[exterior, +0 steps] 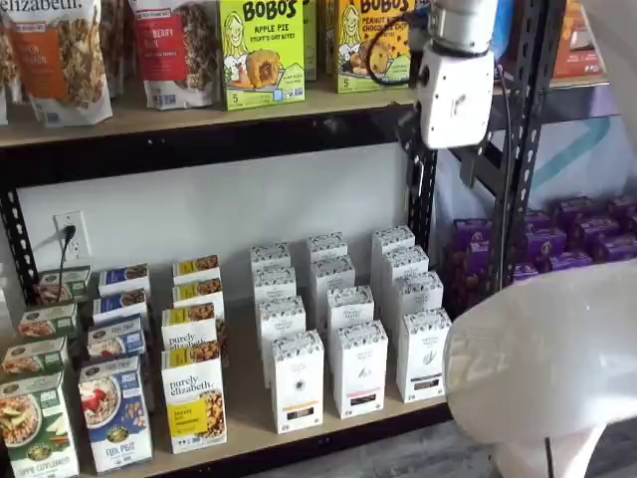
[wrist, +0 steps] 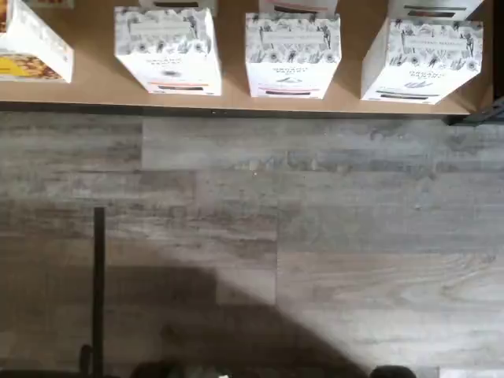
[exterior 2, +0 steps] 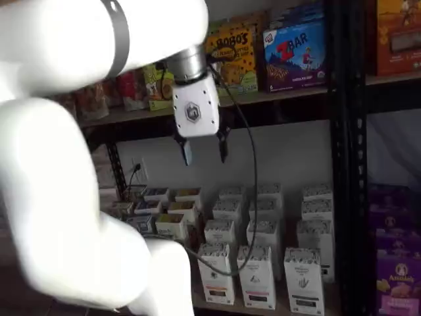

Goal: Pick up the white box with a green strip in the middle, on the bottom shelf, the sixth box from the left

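Note:
The white box stands at the front of the rightmost column on the bottom shelf, with more of its kind in a row behind it. It also shows as the front right carton in a shelf view. In the wrist view the white box stands near the end of the shelf board, seen from above. My gripper hangs high above the bottom shelf, in front of the upper shelf's beam. A gap shows between its two black fingers and nothing is in them. Its white body shows above the right columns.
Two more columns of white cartons stand left of the target, then purely elizabeth boxes. A black rack upright rises right of it, with purple boxes beyond. My white arm fills the foreground. Grey plank floor lies before the shelf.

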`<state>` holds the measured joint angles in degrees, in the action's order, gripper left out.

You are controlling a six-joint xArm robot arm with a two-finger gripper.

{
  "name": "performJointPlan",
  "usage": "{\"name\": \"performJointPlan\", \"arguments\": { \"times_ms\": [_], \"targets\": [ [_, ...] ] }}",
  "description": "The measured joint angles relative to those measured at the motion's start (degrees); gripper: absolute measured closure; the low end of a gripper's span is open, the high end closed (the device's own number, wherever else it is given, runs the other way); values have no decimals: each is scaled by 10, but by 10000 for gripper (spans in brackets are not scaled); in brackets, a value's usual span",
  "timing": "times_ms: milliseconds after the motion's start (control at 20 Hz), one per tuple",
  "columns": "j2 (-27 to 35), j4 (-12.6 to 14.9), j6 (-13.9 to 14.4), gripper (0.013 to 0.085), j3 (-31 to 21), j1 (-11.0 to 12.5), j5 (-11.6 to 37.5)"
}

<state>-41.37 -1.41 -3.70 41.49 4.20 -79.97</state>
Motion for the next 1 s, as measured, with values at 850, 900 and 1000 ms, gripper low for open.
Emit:
{"name": "performJointPlan", "arguments": {
  "times_ms": [850, 900, 1000],
  "targets": [
    [140, 1, -55, 130, -100, 51, 246],
    [150, 1, -59, 130, -104, 54, 260],
    [174, 6, -60, 130, -108, 58, 285]
  ]
}}
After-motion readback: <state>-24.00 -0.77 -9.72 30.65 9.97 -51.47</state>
